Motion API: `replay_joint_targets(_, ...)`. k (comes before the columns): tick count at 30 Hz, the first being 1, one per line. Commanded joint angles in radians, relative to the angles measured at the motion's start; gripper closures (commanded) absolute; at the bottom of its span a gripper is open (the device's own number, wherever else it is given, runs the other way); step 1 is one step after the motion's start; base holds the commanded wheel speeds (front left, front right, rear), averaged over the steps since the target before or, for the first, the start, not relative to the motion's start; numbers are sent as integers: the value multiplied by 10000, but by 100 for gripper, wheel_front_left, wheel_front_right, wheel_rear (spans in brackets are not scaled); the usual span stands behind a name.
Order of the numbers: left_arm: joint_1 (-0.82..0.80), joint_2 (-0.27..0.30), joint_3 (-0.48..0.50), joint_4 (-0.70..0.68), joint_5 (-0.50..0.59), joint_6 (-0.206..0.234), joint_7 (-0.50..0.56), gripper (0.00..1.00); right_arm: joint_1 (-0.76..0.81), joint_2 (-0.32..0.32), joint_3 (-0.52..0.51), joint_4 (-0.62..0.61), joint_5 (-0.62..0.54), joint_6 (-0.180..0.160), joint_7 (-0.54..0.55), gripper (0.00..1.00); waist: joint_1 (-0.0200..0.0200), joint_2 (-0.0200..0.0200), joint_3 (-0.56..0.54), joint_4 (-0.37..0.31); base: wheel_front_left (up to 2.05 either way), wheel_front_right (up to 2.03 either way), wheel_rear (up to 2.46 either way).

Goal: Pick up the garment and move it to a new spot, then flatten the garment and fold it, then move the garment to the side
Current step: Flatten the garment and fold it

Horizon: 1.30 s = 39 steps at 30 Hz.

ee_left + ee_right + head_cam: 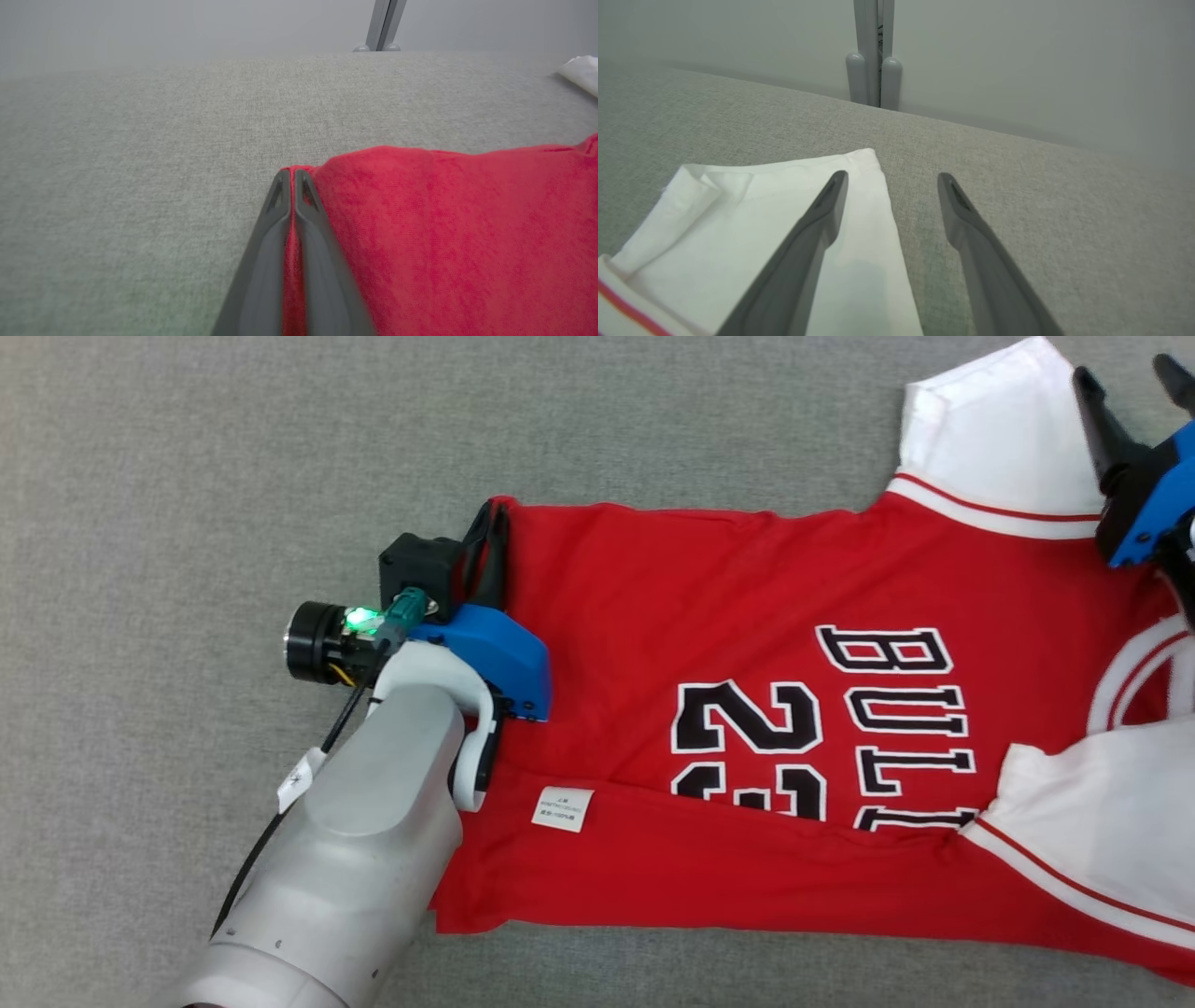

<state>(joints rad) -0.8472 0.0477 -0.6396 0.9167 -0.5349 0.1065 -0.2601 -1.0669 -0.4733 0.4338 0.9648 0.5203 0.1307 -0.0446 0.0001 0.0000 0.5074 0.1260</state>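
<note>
The garment (709,616) is a red jersey with white sleeves and black lettering, spread on the grey fabric surface in the head view. My left gripper (492,523) is shut on the jersey's far bottom-hem corner; in the left wrist view a red strip of the garment (444,233) is pinched between the closed fingers of that left gripper (292,175). My right gripper (1125,373) is open at the upper right, over the edge of the far white sleeve (990,429). In the right wrist view one finger of the right gripper (892,179) lies over the white sleeve (738,219), the other over bare surface.
The grey fabric surface (233,476) stretches around the jersey, with open room to its left and far side. A white label (563,807) shows on the jersey's folded near edge. A pale wall with a grey post (873,60) stands beyond the surface's far edge.
</note>
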Motion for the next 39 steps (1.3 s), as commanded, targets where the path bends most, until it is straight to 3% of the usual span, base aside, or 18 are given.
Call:
replay_joint_targets(1,146,43,-275,-77,-191,147,8,100,-342,-180,9,192,-6,1,42,0,-1,0,338,403,0,0,0)
replay_joint_targets(10,-211,60,-1921,-962,-1520,914,-1,100,-1113,-432,416,1117,348,1,500,0,-1,0,633,1118,0,0,0)
replay_joint_targets(11,-234,75,-2010,-964,-1609,992,-8,100,-1110,-418,469,1240,396,1,585,32,-1,0,638,1144,0,0,0)
replay_joint_targets(12,-257,83,-2069,-972,-1706,1024,-13,100,-1079,-413,578,1323,372,1,648,96,-1,0,636,1170,0,0,0)
replay_joint_targets(13,-298,91,-2109,-1001,-1764,1068,-14,100,-1090,-449,613,1426,389,1,605,100,-1,0,633,1188,0,0,0)
replay_joint_targets(18,-424,84,-1794,-1316,-1644,1429,-27,100,-1336,-644,575,1685,373,0,-259,100,-1,0,596,1219,0,0,0)
replay_joint_targets(24,-39,42,-593,-1981,-784,1686,-40,100,-1399,-464,302,1992,451,0,-1746,100,-1,0,296,1033,0,0,0)
replay_joint_targets(29,504,163,400,-2175,-52,1431,-40,100,-1108,-266,-115,1582,530,1,-2200,100,-1,0,-221,688,0,0,0)
replay_joint_targets(39,1844,343,1766,-1902,795,872,-41,100,1306,387,-2169,-1119,-55,1,-2214,100,-1,0,-1606,-181,0,0,0)
